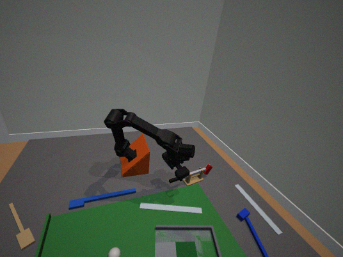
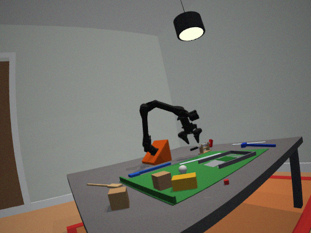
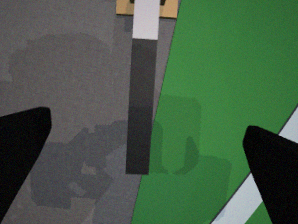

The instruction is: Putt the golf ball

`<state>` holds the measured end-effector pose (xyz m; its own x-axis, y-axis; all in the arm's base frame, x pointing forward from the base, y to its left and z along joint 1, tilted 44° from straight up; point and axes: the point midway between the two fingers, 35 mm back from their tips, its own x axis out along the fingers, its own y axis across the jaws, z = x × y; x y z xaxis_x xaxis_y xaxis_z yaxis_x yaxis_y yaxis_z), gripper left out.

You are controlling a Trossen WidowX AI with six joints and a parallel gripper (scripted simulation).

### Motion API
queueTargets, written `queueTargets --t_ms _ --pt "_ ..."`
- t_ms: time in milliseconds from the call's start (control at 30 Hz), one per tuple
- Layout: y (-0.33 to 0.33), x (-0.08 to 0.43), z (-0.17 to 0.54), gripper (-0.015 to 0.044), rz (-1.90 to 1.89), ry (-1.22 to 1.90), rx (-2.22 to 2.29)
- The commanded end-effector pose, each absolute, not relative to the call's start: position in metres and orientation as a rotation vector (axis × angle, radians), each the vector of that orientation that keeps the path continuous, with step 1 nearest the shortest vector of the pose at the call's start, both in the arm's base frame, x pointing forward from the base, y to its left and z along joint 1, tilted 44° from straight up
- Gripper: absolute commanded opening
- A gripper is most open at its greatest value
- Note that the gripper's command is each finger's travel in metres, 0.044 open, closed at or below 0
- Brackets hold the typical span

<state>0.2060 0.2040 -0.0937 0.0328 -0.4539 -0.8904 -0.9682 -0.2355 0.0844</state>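
Note:
The red putter [image 1: 208, 169] [image 2: 210, 142] [image 3: 141, 105] rests on a small wooden stand [image 1: 194, 182] [image 2: 205, 150] [image 3: 121, 10], its dark handle jutting out past the stand. My gripper [image 2: 193, 142] [image 3: 149, 126] is open and empty above the handle; in the wrist view the handle lies between the two wide-apart fingers, touching neither. The white golf ball [image 1: 114, 252] [image 2: 183, 169] lies on the green mat [image 1: 105, 224] [image 2: 246, 156]. A light grey ramp [image 1: 165, 249] [image 2: 212, 163] leads to a dark green square [image 1: 186, 249] [image 2: 227, 158] inside a grey border.
An orange wedge [image 1: 137, 163] [image 2: 162, 152] stands by the arm's base. A brown block [image 2: 161, 181] and a yellow block [image 2: 184, 182] sit on the mat beside the ball. A blue club [image 1: 105, 195] and a white strip [image 1: 171, 208] lie near the mat's back edge.

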Motion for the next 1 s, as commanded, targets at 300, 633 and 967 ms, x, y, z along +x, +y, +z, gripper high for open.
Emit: queueTargets --t_ms 300,633,967 --pt "0.188 0.204 -0.113 0.0440 1.182 1.456 -1.761" --pt "0.172 0.206 -0.130 0.0440 1.181 1.456 -1.762" --pt "0.168 0.207 -0.134 0.0440 1.181 1.456 -1.762"
